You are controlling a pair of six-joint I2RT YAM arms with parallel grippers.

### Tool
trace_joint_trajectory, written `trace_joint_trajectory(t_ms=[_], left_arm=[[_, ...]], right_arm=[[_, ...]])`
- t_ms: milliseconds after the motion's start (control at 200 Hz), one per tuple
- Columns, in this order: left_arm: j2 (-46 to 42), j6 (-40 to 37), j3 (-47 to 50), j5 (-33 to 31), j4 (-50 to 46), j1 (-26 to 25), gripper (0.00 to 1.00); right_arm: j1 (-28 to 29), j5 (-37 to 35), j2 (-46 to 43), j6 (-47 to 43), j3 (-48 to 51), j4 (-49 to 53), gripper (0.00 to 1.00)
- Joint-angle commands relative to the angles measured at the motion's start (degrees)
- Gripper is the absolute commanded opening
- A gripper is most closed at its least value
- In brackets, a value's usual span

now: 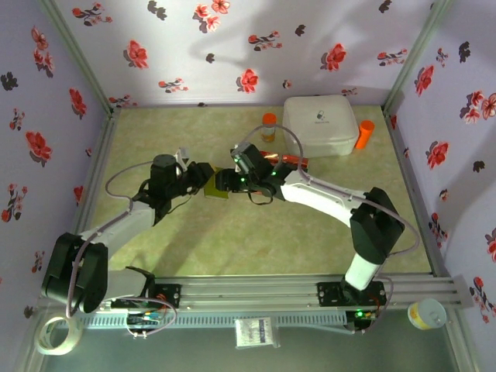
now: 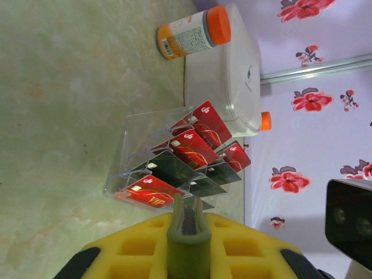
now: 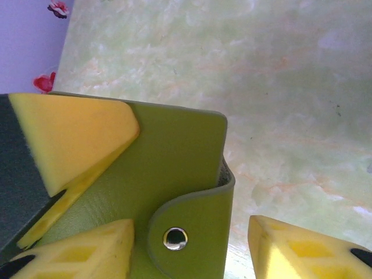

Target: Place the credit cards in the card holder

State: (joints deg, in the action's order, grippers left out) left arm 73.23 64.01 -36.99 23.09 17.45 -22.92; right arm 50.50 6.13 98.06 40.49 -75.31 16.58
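I'm looking at a pale green marbled counter (image 1: 256, 232). A white rounded box (image 1: 319, 124) sits flat on it at the far side. The left bottle (image 1: 268, 128), orange cap and pale label, stands just beside the box's left edge. The right bottle (image 1: 364, 134), also orange-capped, is against the box's right side; I can't tell if it's upright. Just in front of the box is a clear plastic rack (image 2: 157, 157) resting on the counter, with red and black credit cards (image 2: 195, 148) slanted in its slots.

white box (image 1: 319, 124) back right | orange-capped bottle (image 1: 268, 126) just beside | tape roll (image 1: 58, 335)
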Motion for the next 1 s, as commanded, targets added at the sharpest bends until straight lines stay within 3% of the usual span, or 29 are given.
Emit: trace_joint_trajectory(t_ms=[0,340,705,860,995], left_arm=[[-2.1,-0.2,-1.6,0.4,1.9,-0.7,0.0],[-5.1,4.3,-2.2,0.4,4.6,-1.5,0.0],[-6.8,5.8,-3.3,0.3,5.2,-1.9,0.0],[-4.8,3.7,-3.3,0.4,5.4,-1.9,0.0],[-2.1,2.4,-3.8,1.6,7.4,-1.9,0.0]], right_arm=[[0.5,-7.2,1.3,-1.1,0.3,3.8,0.49],[0.2,-18.6,-1.6,1.7,9.5,7.1,0.38],[-1.0,-19.5,-12.5,4.9,20.3,6.9,0.37],[-1.1,-14.8,-21.2,5.7,23.5,4.1,0.42],[-1.9,-8.9,-26.6,6.5,23.2,-2.1,0.57]])
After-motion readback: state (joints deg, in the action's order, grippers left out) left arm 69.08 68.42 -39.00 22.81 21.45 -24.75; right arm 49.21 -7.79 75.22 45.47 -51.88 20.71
